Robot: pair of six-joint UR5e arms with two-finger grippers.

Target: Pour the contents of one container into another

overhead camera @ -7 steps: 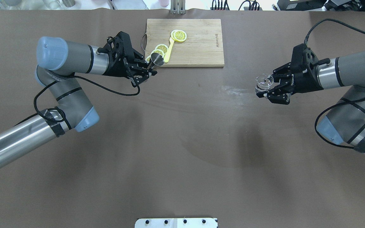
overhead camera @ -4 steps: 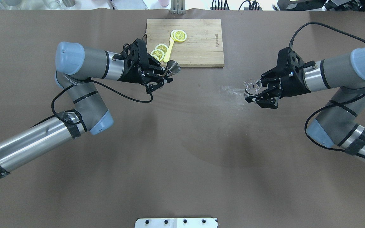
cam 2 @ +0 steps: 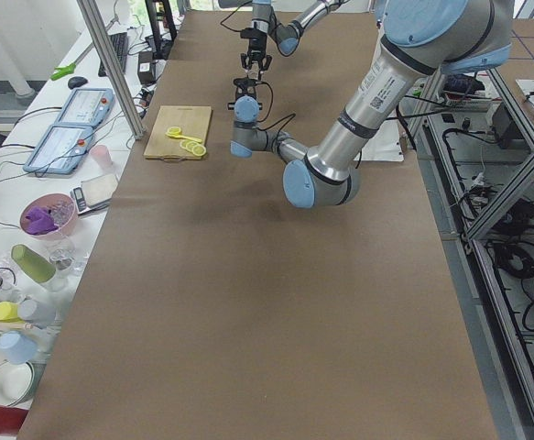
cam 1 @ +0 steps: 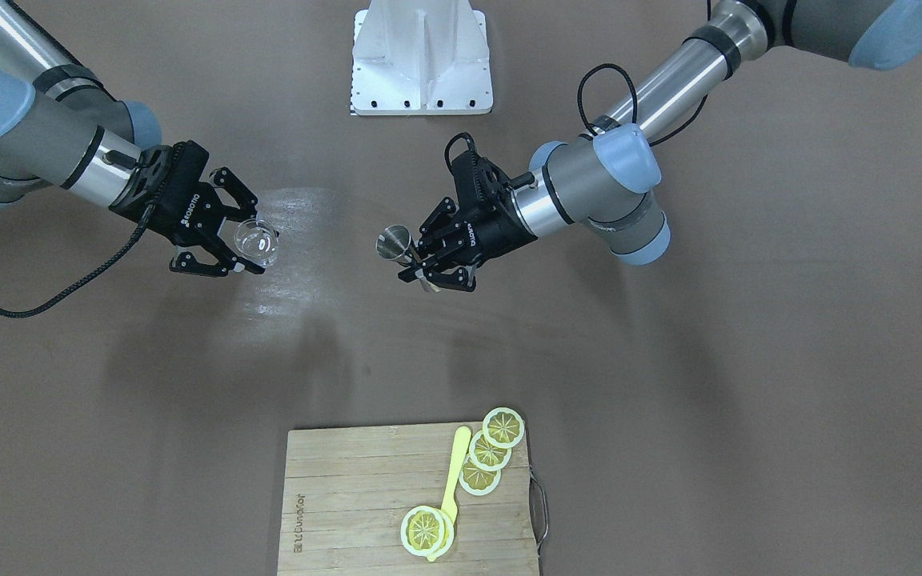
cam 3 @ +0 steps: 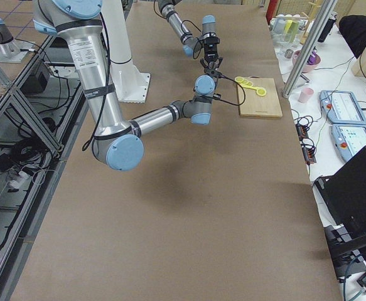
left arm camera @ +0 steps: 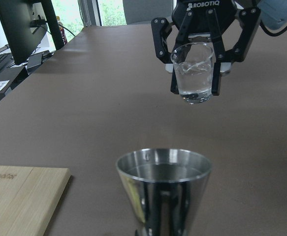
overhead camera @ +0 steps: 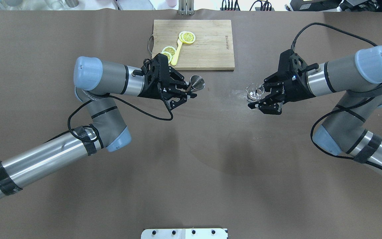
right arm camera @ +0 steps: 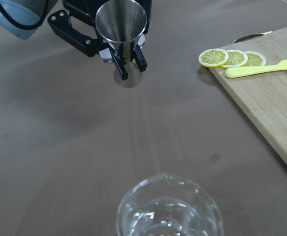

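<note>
A steel jigger (overhead camera: 197,83) hangs upright above the table, just in front of the cutting board, with my left gripper (overhead camera: 186,93) shut on its narrow waist. The jigger (right arm camera: 121,25) shows head-on in the right wrist view, and its rim (left arm camera: 164,164) fills the bottom of the left wrist view. A small clear glass beaker (overhead camera: 254,93) with a little liquid is held upright by my right gripper (overhead camera: 260,98), shut on it. The beaker (left arm camera: 193,72) faces the jigger across a gap. In the front-facing view the jigger (cam 1: 395,243) and beaker (cam 1: 257,239) sit level with each other.
A wooden cutting board (overhead camera: 211,46) at the back centre carries lemon slices (overhead camera: 188,37) and a yellow spoon (overhead camera: 177,53). A pale smear (overhead camera: 244,96) marks the brown table under the beaker. A white mount plate (overhead camera: 184,233) sits at the near edge.
Both arms have swung inward toward the table's centre. The jigger moved right, off the board's corner, and the beaker moved left, so the gap between them has narrowed.
</note>
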